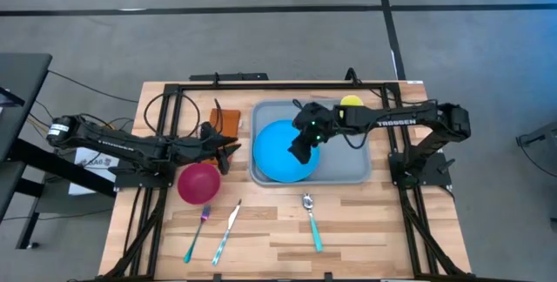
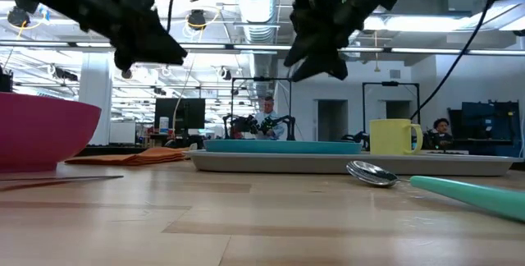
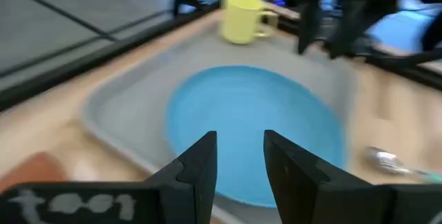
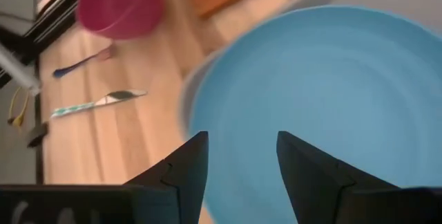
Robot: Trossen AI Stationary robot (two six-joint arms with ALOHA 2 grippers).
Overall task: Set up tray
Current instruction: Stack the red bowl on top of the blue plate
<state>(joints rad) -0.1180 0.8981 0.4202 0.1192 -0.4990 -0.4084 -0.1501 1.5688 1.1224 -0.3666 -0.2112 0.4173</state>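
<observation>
Both pairs of jaws stand parted and grasp nothing. Right jaws [image 1: 300,153], at the centre of the high view, hang above the blue plate [image 1: 283,151]; in the low view they are clear of it, with open air between. Right wrist view: two dark fingers [image 4: 185,165] apart, the plate filling the space beyond them. Left jaws [image 1: 228,153], left of centre in the high view, are held above the counter [image 1: 365,225] between the pink bowl [image 1: 199,183] and the tray [image 1: 348,167]; the left wrist view shows their fingers [image 3: 200,165] parted with nothing between.

Containers. The tray lies at the centre of the high view, slightly right of the middle, flat on the counter. Its long axis runs left to right across the frame, short sides facing the two arms. It holds the blue plate in its left half, the plate's lower-left edge close inside the tray's rim. A yellow mug [image 1: 351,102] stands upright at the tray's upper right corner; whether it sits inside the rim cannot be told. The pink bowl stands on the counter at lower left of the tray, apart from it; its contents cannot be told.

Other items. An orange napkin [image 1: 228,122] lies flat just left of the tray. Along the lower part of the high view lie a fork [image 1: 197,232], a knife [image 1: 228,230] and a spoon [image 1: 312,221], each with a teal handle.
</observation>
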